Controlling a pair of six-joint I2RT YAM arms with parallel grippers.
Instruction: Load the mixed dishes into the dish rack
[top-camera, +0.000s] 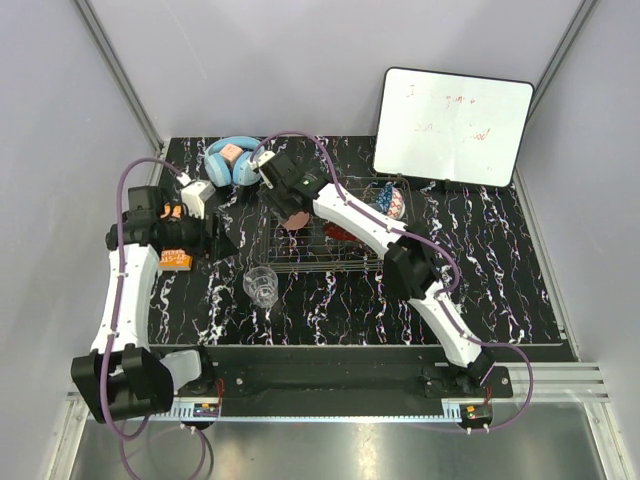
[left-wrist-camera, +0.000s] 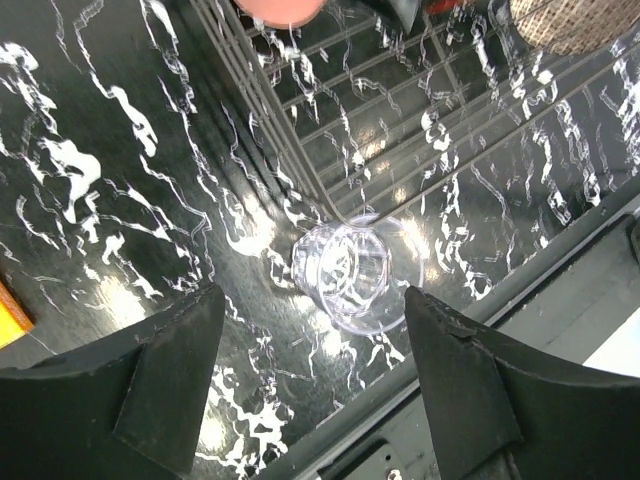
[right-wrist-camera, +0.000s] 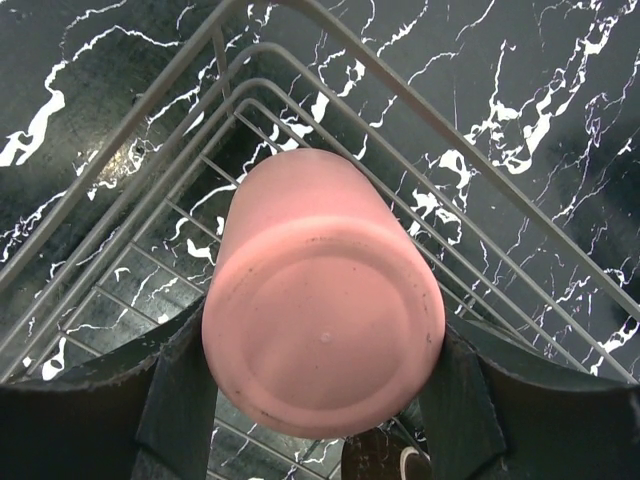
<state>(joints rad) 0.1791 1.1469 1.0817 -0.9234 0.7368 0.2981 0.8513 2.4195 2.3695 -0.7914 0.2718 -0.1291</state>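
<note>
From the overhead view, the dish rack (top-camera: 335, 228) stands mid-table (top-camera: 500, 280), with the blue patterned bowl (top-camera: 392, 200) at its right end. The right pincer (top-camera: 290, 205) reaches across to the rack's left end, with the salmon-pink plastic cup (top-camera: 298, 216) below it. The clear glass tumbler (top-camera: 260, 283) stands on the table just in front of the rack's left front corner. The left pincer (top-camera: 216, 238) hangs to the tumbler's left, apart from it. Blue headphones (top-camera: 232, 160) lie behind the rack and a whiteboard (top-camera: 452, 125) leans at the back.

In the left wrist view, the left pincer (left-wrist-camera: 312, 305) is spread wide, nothing between its fingers (left-wrist-camera: 170, 370). The tumbler (left-wrist-camera: 355, 275) sits below, beside the rack's (left-wrist-camera: 400, 110) edge wire. The cream lattice-patterned bowl (left-wrist-camera: 578, 25) shows in the top right corner.

In the right wrist view, the right pincer (right-wrist-camera: 320, 400) is clamped on the cup (right-wrist-camera: 320, 310), whose flat base faces the camera, over a corner of the rack (right-wrist-camera: 150, 130).
</note>
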